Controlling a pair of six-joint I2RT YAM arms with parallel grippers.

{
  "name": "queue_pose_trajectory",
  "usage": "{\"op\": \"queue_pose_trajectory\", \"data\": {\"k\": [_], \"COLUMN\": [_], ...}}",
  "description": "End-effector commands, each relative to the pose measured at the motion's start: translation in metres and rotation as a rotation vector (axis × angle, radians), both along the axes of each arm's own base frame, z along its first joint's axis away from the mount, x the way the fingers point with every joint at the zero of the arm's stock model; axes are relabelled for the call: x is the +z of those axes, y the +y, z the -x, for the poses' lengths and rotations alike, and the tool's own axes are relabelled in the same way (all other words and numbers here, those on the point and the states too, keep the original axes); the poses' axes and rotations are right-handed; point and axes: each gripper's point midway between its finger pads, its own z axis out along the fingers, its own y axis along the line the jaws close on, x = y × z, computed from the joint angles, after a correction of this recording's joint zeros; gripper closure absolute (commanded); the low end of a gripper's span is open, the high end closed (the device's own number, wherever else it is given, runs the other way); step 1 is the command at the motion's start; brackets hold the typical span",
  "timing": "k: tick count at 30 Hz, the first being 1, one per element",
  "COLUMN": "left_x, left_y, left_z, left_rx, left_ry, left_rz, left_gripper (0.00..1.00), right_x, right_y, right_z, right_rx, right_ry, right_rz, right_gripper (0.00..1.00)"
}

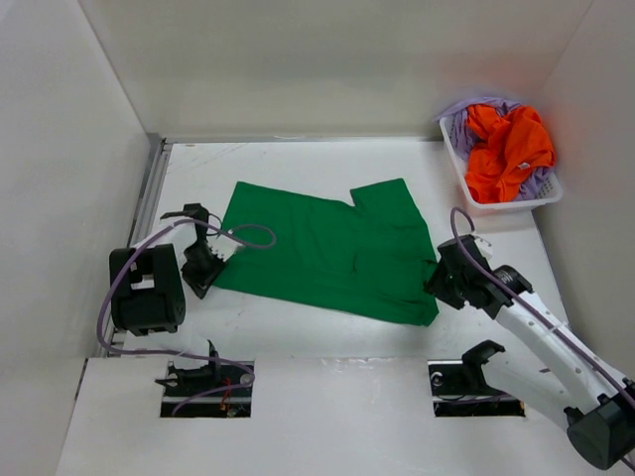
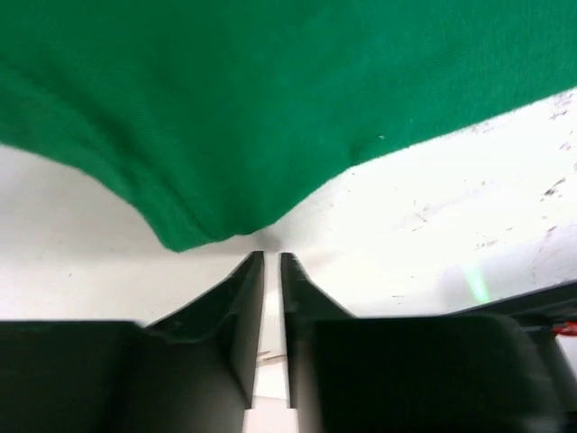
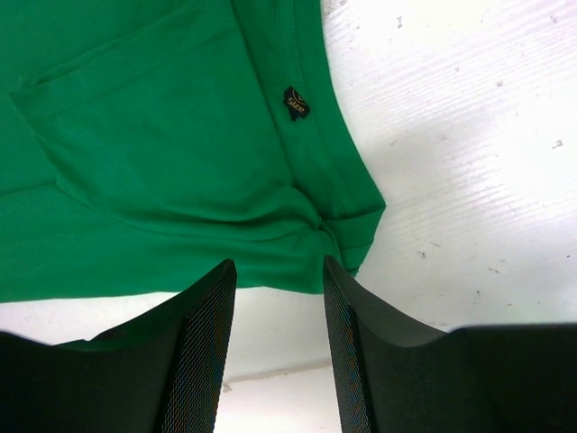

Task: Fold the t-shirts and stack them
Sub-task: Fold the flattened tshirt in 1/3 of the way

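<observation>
Since the white tabletop [image 1: 298,327] carries the green t-shirt [image 1: 317,248] folded in half lengthwise at its middle, while the orange t-shirt [image 1: 511,149] and the lavender t-shirt [image 1: 461,129] sit bunched in the basket [image 1: 516,205] at the far right corner, I judge the first fold is already made. The green shirt's long axis runs left to right, slanting toward the near right. The left tool [image 1: 210,263] is all but closed at the hem corner; whether cloth is pinched I cannot tell. The right tool [image 1: 437,278] stands open before the opposite corner. Next, both need a firm pinch before lifting together. A small black size label [image 3: 296,103] suggests the neck end points right.
</observation>
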Motion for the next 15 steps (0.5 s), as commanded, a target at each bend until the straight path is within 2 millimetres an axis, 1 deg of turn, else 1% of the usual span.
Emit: {"op": "queue_pose_trajectory", "data": {"k": [1, 3, 5, 7, 8, 10, 12, 13, 15], "left_x": [0.024, 0.04, 0.054, 0.064, 0.065, 0.062, 0.054, 0.047, 0.034], "left_y": [0.005, 0.008, 0.003, -0.006, -0.012, -0.022, -0.028, -0.029, -0.025], "left_z": [-0.035, -0.053, -0.064, -0.068, -0.067, -0.063, -0.06, -0.058, -0.055], "left_rx": [0.087, 0.122, 0.133, 0.132, 0.13, 0.137, 0.139, 0.137, 0.14], "left_ry": [-0.157, -0.228, -0.277, -0.289, -0.276, -0.23, -0.186, -0.159, -0.116], "left_rz": [-0.003, 0.014, 0.061, 0.118, 0.146, 0.196, 0.205, 0.196, 0.151], "left_gripper": [0.81, 0.73, 0.65, 0.6, 0.59, 0.57, 0.55, 0.55, 0.55], "right_x": [0.021, 0.021, 0.02, 0.019, 0.017, 0.016, 0.015, 0.016, 0.017], "right_y": [0.006, 0.006, 0.006, 0.006, 0.005, 0.005, 0.005, 0.005, 0.005], "right_z": [-0.019, -0.019, -0.019, -0.017, -0.016, -0.015, -0.015, -0.015, -0.014], "right_rx": [0.021, 0.019, 0.013, 0.006, 0.003, -0.004, -0.008, -0.008, -0.008], "right_ry": [-0.077, -0.076, -0.08, -0.081, -0.08, -0.08, -0.08, -0.083, -0.088], "right_rz": [-0.01, -0.01, -0.013, -0.021, -0.023, -0.027, -0.029, -0.03, -0.034], "right_gripper": [0.52, 0.52, 0.52, 0.52, 0.52, 0.52, 0.52, 0.52, 0.52]}}
